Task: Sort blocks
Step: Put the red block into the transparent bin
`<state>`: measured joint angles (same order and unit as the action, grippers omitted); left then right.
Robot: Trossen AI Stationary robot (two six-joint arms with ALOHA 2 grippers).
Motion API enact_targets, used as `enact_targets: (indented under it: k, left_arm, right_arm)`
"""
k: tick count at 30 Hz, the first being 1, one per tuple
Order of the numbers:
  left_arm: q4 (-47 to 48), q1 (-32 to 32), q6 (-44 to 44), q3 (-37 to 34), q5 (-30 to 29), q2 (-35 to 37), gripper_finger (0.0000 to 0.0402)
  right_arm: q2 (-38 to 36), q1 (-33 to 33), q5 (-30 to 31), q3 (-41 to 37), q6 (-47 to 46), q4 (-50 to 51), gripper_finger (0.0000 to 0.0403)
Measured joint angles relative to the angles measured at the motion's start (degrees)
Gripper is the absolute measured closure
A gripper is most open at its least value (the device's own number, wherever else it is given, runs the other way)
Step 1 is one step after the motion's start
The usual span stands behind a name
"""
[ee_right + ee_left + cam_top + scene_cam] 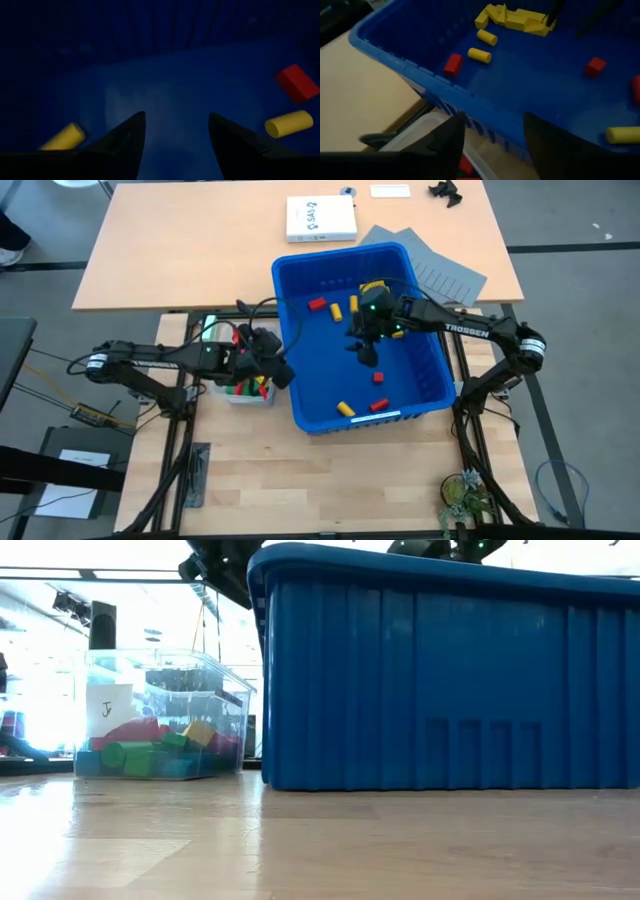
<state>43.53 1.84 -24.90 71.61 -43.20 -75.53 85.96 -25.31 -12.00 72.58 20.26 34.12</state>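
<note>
My left gripper [492,145] hangs with fingers apart and empty over the small clear plastic tub [160,715], beside the large blue plastic bin [430,385]. My right gripper [175,142] hovers inside that bin, fingers apart, nothing between them. Beyond its tips lie a yellow plastic cylinder block [289,123] and a red plastic block [297,82].

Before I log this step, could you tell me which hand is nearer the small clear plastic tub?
Left. The left hand hovers over the small clear plastic tub; the right hand is inside the large blue plastic bin.
</note>
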Motion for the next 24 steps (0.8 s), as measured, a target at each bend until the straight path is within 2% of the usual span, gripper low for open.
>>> enact_targets:
  k: [5,10,13,18,21,24]
  left_arm:
    - [0.18,-1.21,7.58,-0.02,-0.32,0.0,0.0165]
    - [2.78,-3.24,14.15,-0.04,-0.39,1.17,0.0161]
    - [3.92,-3.77,15.47,-0.11,-0.35,1.82,0.0161]
    - [2.69,-5.07,15.58,-0.09,0.48,1.86,0.016]
    - [2.48,-5.46,15.76,-0.27,0.43,1.93,0.016]
    - [2.9,-5.59,15.75,-0.81,0.6,1.86,0.016]
  right_arm:
    - [0.08,-1.17,0.06,0.0,5.05,3.88,0.019]
    - [0.35,-3.34,-2.71,0.0,7.05,4.72,0.0193]
    - [1.12,-4.36,-4.73,-0.02,6.48,6.11,0.019]
    - [2.13,-5.72,-2.02,-0.04,7.43,3.47,0.0162]
    - [2.94,-6.37,-1.28,-0.01,7.43,6.54,0.0143]
    - [3.61,-6.26,-1.74,-0.06,7.06,14.51,0.0133]
